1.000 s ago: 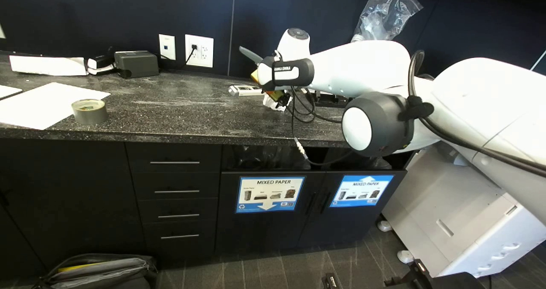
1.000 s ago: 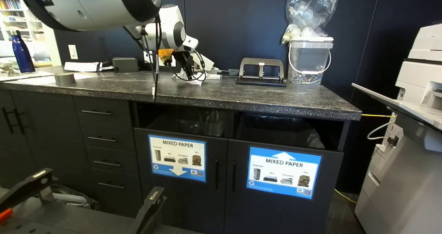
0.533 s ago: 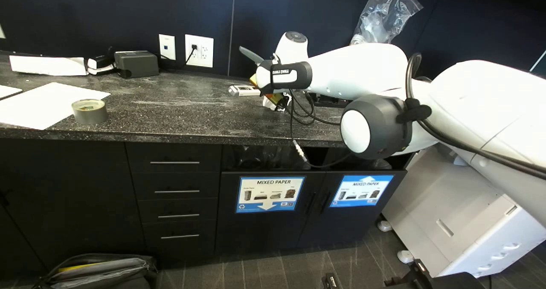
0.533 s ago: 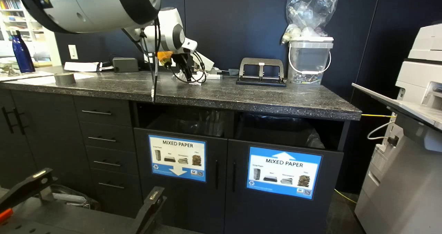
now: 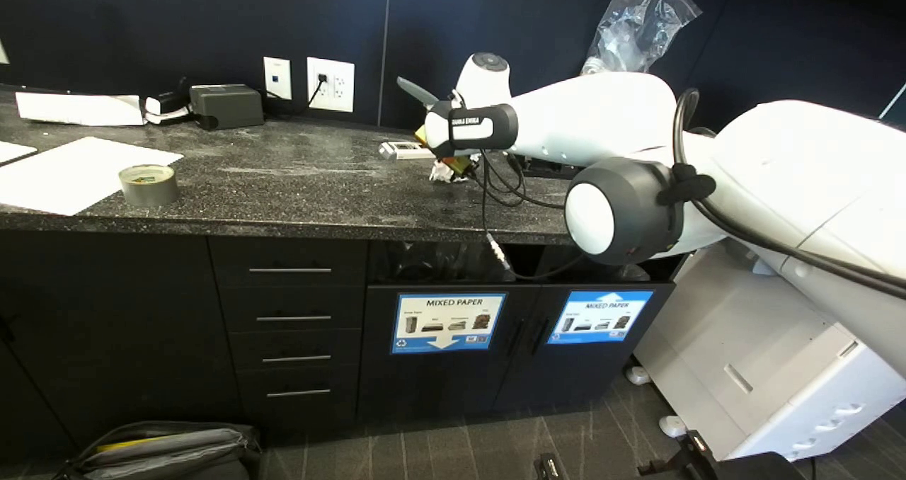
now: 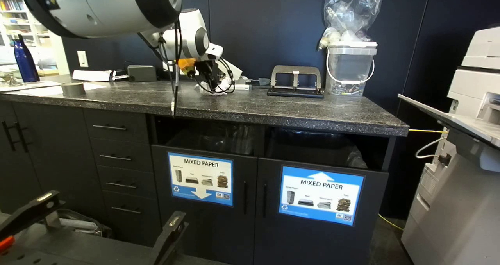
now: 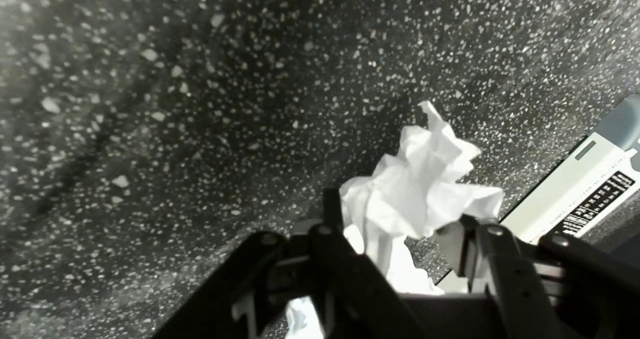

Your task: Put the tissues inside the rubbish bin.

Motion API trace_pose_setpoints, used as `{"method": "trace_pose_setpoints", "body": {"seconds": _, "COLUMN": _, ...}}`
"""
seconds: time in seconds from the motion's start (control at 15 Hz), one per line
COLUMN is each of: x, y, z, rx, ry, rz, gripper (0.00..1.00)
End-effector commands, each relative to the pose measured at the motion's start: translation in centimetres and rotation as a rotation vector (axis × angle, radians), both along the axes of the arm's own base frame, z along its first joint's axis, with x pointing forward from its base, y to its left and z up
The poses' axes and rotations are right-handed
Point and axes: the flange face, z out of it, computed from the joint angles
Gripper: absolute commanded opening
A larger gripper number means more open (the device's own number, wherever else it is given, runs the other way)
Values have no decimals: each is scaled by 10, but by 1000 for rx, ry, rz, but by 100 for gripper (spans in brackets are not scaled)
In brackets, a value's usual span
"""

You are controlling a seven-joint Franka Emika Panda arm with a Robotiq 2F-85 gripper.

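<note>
We see the gripper low at the counter, its jaws partway apart with a crumpled tissue between them; one finger sits right against the paper, but whether both sides press it we cannot tell. Another white scrap shows past the gripper's dark links, mostly hidden. Just beside lies a pale device with a black label whose print we cannot read. On the arm we read "EMIKA"; the word before it is only partly visible.

MIXED PAPER stands on both cabinet doors: the left sign has its arrow pointing down, the right sign up, and the finer captions are too small for us. Above the doors, dark bins with clear liners show in the gaps.

The gripper is well back from the counter's near edge, and a dark wall bounds the far side. To our left, a broad stretch of counter runs to a tape roll and white sheets. To our right, a hole punch and a bucket stand short of the counter's right end. A cable dangles across the near edge in an exterior view.
</note>
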Motion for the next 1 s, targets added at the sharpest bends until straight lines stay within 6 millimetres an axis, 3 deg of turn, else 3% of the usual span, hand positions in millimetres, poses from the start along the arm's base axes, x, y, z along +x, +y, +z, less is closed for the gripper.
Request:
{"method": "trace_pose_setpoints", "body": {"seconds": 0.0, "x": 1, "y": 3, "z": 1, "rx": -43, "ry": -34, "rz": 42, "gripper": 19}}
{"method": "trace_pose_setpoints", "body": {"seconds": 0.13, "x": 0, "y": 2, "z": -3, "rx": -76, "ry": -9, "rz": 93, "gripper": 8}}
{"method": "trace_pose_setpoints", "body": {"seconds": 0.33, "x": -2, "y": 0, "z": -7, "rx": -128, "ry": 45, "rz": 200, "gripper": 3}}
{"method": "trace_pose_setpoints", "body": {"seconds": 0.93, "x": -13, "y": 1, "z": -9, "rx": -197, "ry": 234, "rz": 607, "gripper": 6}}
